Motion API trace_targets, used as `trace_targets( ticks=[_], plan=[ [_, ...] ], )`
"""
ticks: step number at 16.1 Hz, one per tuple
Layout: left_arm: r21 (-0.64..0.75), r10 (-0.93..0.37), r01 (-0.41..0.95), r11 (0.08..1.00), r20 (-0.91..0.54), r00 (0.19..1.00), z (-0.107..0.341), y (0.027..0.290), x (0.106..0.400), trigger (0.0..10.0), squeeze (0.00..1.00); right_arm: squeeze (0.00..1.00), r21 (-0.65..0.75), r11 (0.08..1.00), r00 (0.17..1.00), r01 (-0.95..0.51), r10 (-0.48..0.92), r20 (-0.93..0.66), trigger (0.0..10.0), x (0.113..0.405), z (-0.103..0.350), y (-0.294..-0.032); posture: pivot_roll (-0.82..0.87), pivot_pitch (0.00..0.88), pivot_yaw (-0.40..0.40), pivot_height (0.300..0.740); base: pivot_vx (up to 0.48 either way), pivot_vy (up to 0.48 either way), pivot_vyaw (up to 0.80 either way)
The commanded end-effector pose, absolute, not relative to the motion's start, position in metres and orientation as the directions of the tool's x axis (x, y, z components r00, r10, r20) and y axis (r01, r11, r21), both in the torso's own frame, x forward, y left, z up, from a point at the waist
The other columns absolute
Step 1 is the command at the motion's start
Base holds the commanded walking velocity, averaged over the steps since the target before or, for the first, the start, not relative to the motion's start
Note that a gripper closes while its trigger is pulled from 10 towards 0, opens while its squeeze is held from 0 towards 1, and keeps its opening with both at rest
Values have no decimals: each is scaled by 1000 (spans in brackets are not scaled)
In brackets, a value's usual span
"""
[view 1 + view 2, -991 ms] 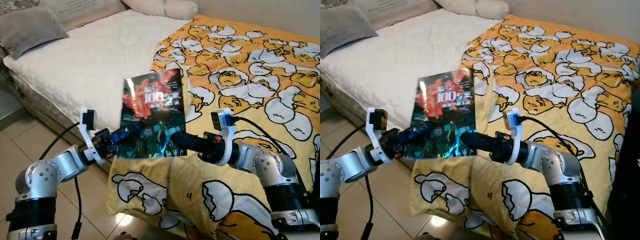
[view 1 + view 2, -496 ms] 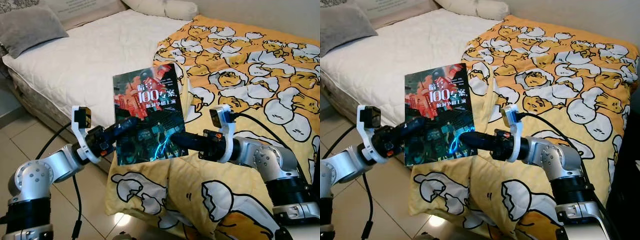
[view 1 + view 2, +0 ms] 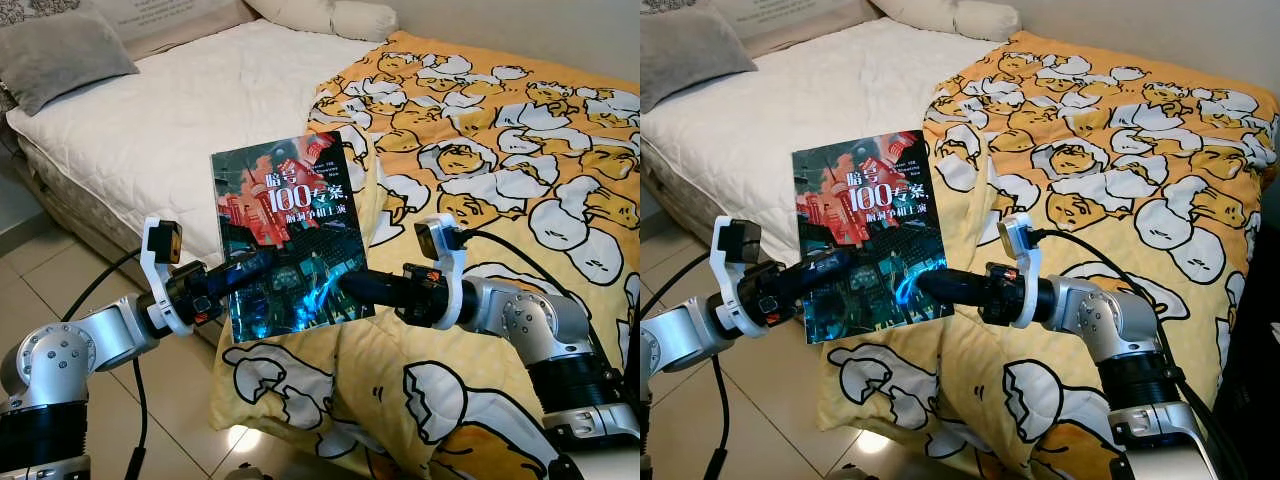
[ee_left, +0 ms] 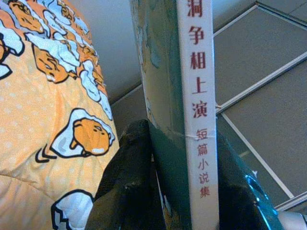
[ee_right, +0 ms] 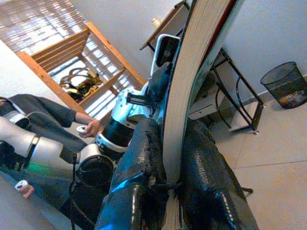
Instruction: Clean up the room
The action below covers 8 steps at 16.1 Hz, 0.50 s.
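A paperback book with a dark red and teal cover and white Chinese title stands upright in the air over the bed's near edge. My left gripper is shut on its lower left edge, and my right gripper is shut on its lower right edge. The left wrist view looks up the book's white spine, with a black finger pressed on each side. Seen from the right wrist, the book's page edge sits clamped between two glossy black fingers.
Under the book lies a yellow duvet with an egg cartoon print, hanging over the bed's edge. A white mattress and a grey pillow lie to the left, tiled floor below. The right wrist view shows a person's hand and a wire bin.
The book has turned anticlockwise and shifted a little to the left, its cover now facing me more squarely. Both grippers keep hold of it; the left arm moved left.
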<state>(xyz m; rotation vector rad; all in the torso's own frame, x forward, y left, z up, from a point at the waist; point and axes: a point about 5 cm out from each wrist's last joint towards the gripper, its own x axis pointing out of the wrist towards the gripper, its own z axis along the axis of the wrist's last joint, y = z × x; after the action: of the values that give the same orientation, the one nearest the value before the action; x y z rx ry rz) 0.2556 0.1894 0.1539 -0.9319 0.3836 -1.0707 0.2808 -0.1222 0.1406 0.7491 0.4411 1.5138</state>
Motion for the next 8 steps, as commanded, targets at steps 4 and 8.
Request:
trace_targets(
  ticks=[4, 8],
  plan=[
    [-805, -883, 567, 173, 128, 452, 153, 188, 255, 0, 0, 0, 641, -120, 13, -758, 980, 199, 0, 284, 149, -121, 7, 0, 20, 740, 0, 0, 0],
    [-785, -859, 572, 239, 105, 502, 155, 192, 260, 0, 0, 0, 629, -61, 52, -775, 986, 160, 10000, 286, 146, -122, -8, 0, 31, 740, 0, 0, 0]
  ],
)
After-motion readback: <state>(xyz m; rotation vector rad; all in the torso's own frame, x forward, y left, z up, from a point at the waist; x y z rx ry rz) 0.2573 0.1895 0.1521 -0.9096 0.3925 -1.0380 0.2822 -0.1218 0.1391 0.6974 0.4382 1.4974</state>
